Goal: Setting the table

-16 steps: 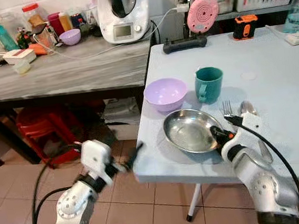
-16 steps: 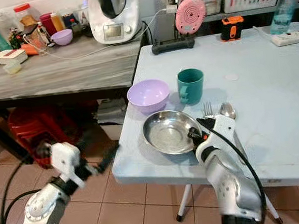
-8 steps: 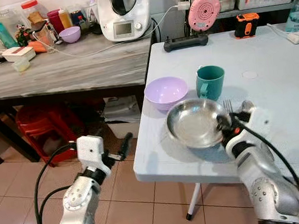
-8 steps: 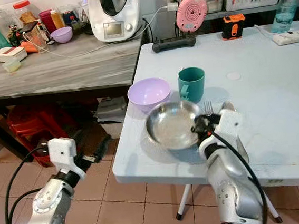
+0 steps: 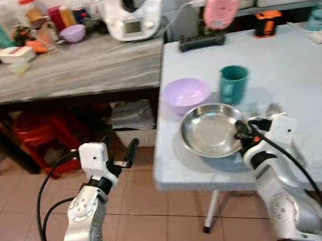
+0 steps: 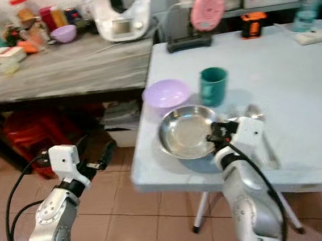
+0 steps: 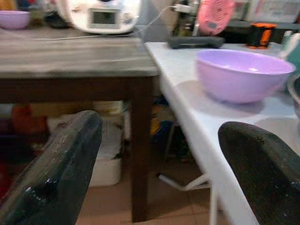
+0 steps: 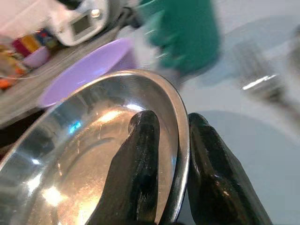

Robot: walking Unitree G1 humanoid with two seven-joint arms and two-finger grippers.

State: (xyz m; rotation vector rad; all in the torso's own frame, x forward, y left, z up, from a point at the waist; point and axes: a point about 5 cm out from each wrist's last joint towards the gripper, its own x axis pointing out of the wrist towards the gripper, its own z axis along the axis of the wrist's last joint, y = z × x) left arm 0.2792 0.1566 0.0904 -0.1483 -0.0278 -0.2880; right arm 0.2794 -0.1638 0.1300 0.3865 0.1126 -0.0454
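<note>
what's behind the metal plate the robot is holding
Behind the metal plate, pinched at its rim by the right gripper, stand a purple bowl and a green cup. The table beneath the plate is hidden.

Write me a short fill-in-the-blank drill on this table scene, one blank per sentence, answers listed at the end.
1. The right tool is shut on the rim of the steel ____.
2. The bowl beside the steel plate is coloured ____.
3. The teal cup stands on the ____ table.
4. The left tool, fingers apart, hangs low beside the table and holds ____.

Missing words: plate; purple; white; nothing
</note>
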